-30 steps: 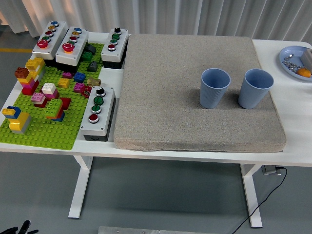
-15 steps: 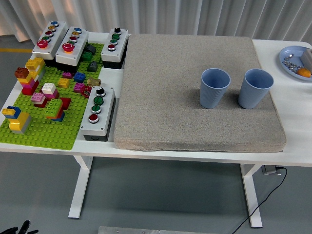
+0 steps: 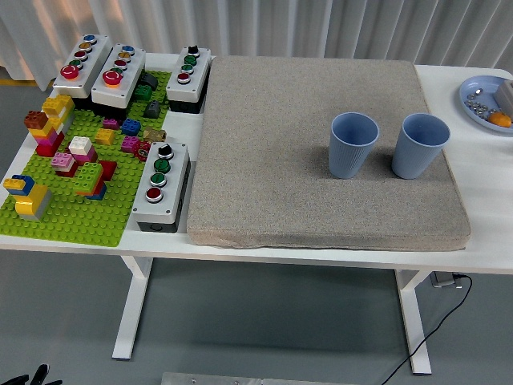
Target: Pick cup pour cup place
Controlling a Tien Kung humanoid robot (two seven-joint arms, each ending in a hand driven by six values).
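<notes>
Although I have the whole tabletop [image 3: 481,180] before me, neither robot hand reaches over it; only a few dark tips [image 3: 32,375] poke up at the bottom left corner, too cut off for me to tell whether they are spread or curled, or holding anything. Well up and to the right of those tips, I count two blue cups standing upright on the grey mat [image 3: 280,144], just beside each other but apart: the left cup [image 3: 353,144] and the right cup [image 3: 419,145], both far out of reach of anything I can see. Directly above the tips lies a green baseplate [image 3: 72,220] of coloured bricks with four button boxes [image 3: 160,186] around it. At the far right a blue plate [image 3: 481,100] is cut by the frame edge, its small contents hard to make out.
</notes>
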